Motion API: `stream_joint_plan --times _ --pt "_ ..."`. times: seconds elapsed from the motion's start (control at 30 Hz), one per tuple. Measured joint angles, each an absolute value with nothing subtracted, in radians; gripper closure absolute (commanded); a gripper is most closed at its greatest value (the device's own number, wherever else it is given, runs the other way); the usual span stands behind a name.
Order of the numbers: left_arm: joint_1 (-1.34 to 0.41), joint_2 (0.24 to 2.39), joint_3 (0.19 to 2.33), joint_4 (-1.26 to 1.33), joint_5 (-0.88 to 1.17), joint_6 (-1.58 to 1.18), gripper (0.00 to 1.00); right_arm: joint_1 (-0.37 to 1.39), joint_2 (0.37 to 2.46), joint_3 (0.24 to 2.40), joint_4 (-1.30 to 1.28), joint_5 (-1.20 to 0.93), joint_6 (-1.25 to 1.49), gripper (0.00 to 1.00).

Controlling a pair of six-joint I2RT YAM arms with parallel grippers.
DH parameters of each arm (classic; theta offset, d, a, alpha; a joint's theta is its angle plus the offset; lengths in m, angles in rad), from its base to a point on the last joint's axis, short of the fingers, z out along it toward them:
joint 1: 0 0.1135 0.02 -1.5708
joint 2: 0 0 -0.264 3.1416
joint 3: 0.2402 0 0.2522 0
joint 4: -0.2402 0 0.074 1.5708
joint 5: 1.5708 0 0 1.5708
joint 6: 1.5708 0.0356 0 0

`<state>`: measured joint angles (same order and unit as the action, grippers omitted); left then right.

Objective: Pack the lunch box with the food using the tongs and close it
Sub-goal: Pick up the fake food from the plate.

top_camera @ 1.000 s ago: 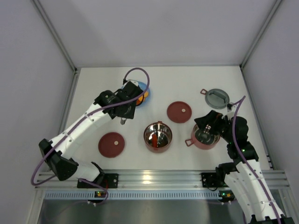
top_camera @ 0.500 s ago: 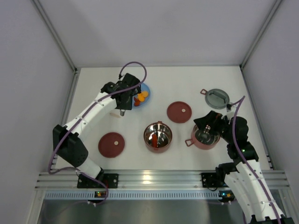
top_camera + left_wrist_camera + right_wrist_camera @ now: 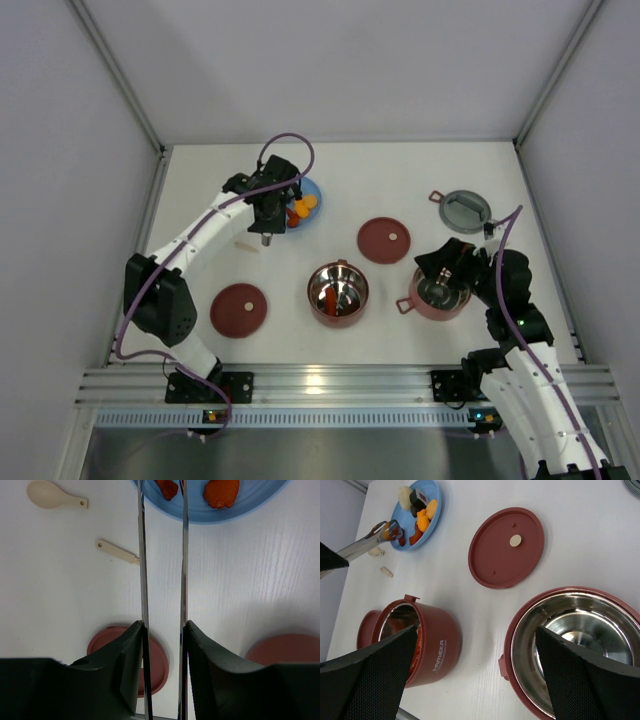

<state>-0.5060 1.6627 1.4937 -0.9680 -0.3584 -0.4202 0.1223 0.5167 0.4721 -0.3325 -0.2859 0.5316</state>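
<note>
- Top external view: two round dusty-red bowls with shiny steel insides, the centre bowl [image 3: 338, 292] and the right bowl [image 3: 438, 293]; two flat maroon disc lids [image 3: 239, 309] [image 3: 384, 240]; one grey top lid [image 3: 464, 211]; one light-blue plate [image 3: 200, 515].
- Food [image 3: 420, 510] in red, orange, black and beige lies on the plate.
- Since a second ago the left arm has swung, uncovering more of the plate; the right arm is unmoved.
- Left gripper [image 3: 163, 625] clenches the thin silver tongs [image 3: 143, 580], their tips either side of a red piece.
- Right gripper [image 3: 476, 630] gapes wide, empty, above the right bowl.

The left arm [image 3: 195, 240] has swung forward, bringing the tongs [image 3: 184, 580] over the blue plate [image 3: 250, 507].
</note>
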Motion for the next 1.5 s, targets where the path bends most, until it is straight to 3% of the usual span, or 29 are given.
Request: stream_joint_plan --times 1.5 --pt "-0.471 1.766 1.509 -0.942 -0.329 -0.393 0.58 0.122 0.519 0.472 -0.337 -0.286 0.516 0.01"
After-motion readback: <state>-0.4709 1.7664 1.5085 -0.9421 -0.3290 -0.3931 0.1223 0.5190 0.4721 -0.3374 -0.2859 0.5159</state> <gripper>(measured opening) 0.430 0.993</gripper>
